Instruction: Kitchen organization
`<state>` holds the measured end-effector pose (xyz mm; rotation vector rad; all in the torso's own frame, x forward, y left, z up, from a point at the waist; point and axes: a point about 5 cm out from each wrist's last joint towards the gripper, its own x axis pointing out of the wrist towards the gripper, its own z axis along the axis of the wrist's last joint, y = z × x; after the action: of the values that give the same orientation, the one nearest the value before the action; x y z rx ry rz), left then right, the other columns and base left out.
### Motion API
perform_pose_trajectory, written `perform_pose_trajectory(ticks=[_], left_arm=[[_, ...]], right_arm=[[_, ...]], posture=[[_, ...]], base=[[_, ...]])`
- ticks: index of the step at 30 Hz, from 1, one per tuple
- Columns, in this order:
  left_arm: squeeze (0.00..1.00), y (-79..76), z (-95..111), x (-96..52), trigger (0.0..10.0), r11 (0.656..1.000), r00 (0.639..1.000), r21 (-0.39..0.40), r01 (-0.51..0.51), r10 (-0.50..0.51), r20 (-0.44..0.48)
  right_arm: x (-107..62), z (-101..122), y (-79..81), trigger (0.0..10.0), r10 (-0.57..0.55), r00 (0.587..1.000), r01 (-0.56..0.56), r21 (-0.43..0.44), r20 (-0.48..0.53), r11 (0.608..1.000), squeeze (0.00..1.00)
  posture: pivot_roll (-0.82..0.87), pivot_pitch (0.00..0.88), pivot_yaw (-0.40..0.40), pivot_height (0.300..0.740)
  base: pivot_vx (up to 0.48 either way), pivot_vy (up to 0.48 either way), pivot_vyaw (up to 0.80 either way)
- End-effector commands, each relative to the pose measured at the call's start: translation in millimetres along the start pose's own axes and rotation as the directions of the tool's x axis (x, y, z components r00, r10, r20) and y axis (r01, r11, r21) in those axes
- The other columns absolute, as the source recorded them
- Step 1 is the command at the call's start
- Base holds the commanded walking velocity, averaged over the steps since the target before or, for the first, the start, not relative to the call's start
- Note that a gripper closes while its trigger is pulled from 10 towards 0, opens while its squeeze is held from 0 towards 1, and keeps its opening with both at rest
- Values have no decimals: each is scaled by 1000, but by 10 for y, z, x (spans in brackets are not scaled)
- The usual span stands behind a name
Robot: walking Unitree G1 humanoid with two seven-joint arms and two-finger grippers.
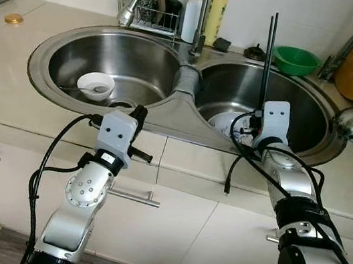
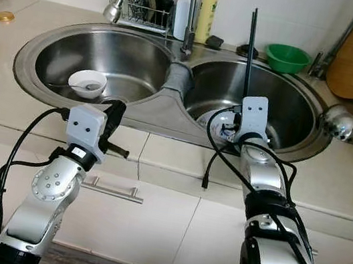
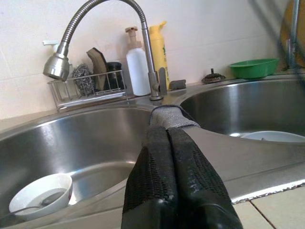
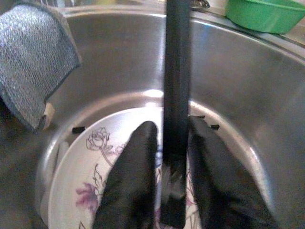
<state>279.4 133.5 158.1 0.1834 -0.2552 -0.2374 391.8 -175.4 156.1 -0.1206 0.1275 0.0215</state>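
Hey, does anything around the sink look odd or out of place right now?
Yes. The right gripper holds a pair of black chopsticks standing upright over the right basin, above a flowered plate. A grey cloth hangs over the divider between the basins. Nothing looks spilled or broken.

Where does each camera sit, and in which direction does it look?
Left eye view: on the head, looking down at the double sink; both arms show.
Right eye view: beside it, same scene.
Left wrist view: along the shut left tool toward the faucet.
Right wrist view: along the right tool, shut on black chopsticks, into the right basin over a floral plate.
Shared: green bowl, grey cloth.
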Motion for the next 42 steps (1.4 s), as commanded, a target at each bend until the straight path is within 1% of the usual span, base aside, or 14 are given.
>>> perform_pose_trajectory(ticks=[1,9,15,18,19,20,22,23,24,25,28,37,39,42], left_arm=[[0,-5,30,-6,10000,1000,1000,4,1,-1,10],[0,-12,19,0,10000,1000,1000,2,8,-8,5],[0,-12,18,-3,10000,1000,1000,1,8,-8,5],[0,-15,17,-10,10000,1000,1000,-6,5,-5,4],[0,-21,18,-14,10000,1000,1000,-20,5,-5,5],[0,-23,18,-17,10000,1000,1000,-25,5,-4,4],[0,-25,19,-19,10000,1000,1000,-27,5,-5,4],[0,-19,18,-19,10000,999,1000,-38,0,0,1],[0,-15,18,-18,10000,999,1000,-42,-2,2,0],[0,-13,18,-18,10000,999,1000,-47,-3,3,0],[0,-19,13,-17,10000,998,1000,-56,-1,1,-5],[0,-42,43,-6,10000,998,1000,-65,24,-23,15],[0,-39,43,-6,10000,998,1000,-63,25,-24,17],[0,-37,49,-8,10000,998,999,-62,27,-26,20]], right_arm=[[12,14,-38,10000,-14,1000,14,22,8,1000,1000],[13,37,-127,10000,-58,997,55,51,52,997,1000],[-2,160,-165,10000,-83,988,75,68,129,995,1000],[-36,240,-171,10000,-97,976,80,91,193,993,1000],[-115,319,-144,10000,-116,955,90,104,273,991,1000],[-166,350,-125,10000,-126,943,97,109,308,989,1000],[-201,366,-113,10000,-132,935,100,112,328,989,1000],[-313,364,-49,10000,-124,920,91,105,371,990,412],[-359,355,-22,10000,-117,916,86,97,384,992,412],[-434,328,17,10000,-108,910,80,84,400,993,0],[-540,261,37,10000,-116,907,93,77,405,993,0],[-827,128,58,10000,-118,914,102,61,389,993,0],[-877,136,76,10000,-106,909,96,47,404,994,0],[-986,164,123,10000,-72,899,92,-26,432,995,0]], posture=[[180,0,-58,740],[172,0,-51,740],[170,0,-49,740],[169,0,-52,740],[168,0,-55,740],[169,0,-56,740],[169,0,-57,740],[167,0,-57,740],[167,0,-57,740],[162,0,-56,740],[162,0,-56,740],[151,0,-53,740],[148,0,-51,740],[148,0,-52,740]], base=[[0,0,0],[0,0,0],[0,0,0],[0,0,0],[0,0,0],[0,0,0],[0,0,0],[0,0,0],[0,0,0],[0,0,0],[0,0,0],[0,480,0],[0,480,0],[0,480,0]])
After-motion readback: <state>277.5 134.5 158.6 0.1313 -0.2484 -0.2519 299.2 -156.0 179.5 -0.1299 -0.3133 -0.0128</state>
